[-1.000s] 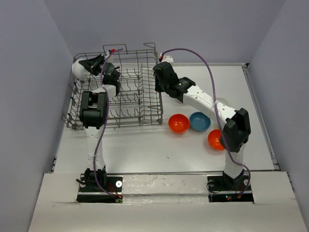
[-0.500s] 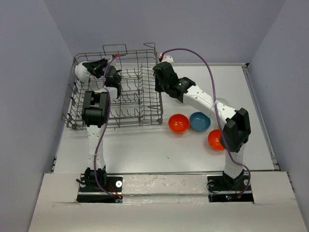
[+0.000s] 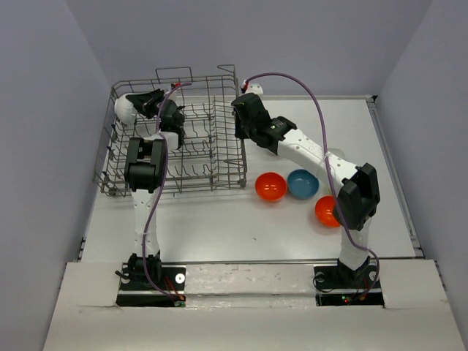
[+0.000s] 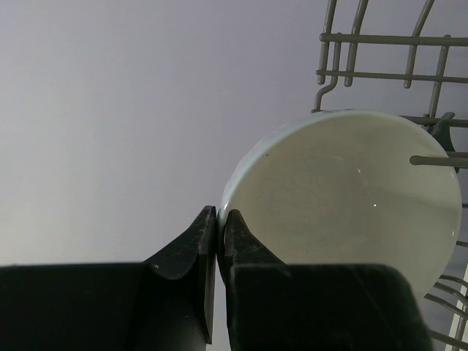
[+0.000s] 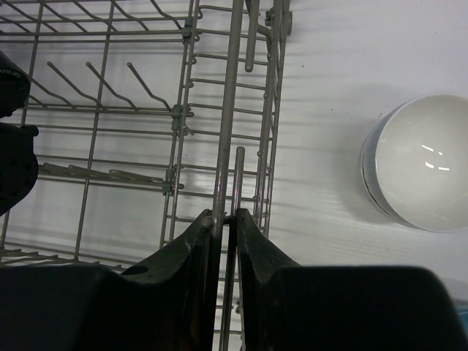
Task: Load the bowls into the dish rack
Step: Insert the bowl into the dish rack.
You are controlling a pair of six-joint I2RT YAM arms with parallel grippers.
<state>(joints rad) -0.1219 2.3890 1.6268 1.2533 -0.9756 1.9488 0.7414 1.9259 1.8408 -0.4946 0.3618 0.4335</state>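
Your left hand (image 4: 221,216) pinches the rim of a white bowl (image 4: 344,197) at the far left corner of the dish rack (image 5: 232,80); your right hand (image 5: 225,216) is closed on a wire of its right wall.

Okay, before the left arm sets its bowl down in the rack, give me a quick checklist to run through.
1. Grip: left hand pinches the rim of the white bowl: ok.
2. Rack held: right hand is clamped on a side wire of the dish rack: ok.
3. Bowl at the rack, with wires right beside it: ok.
4. Slot beneath the bowl free: cannot tell.
5. Orange bowl and blue bowl on the table, apart from the rack: ok.
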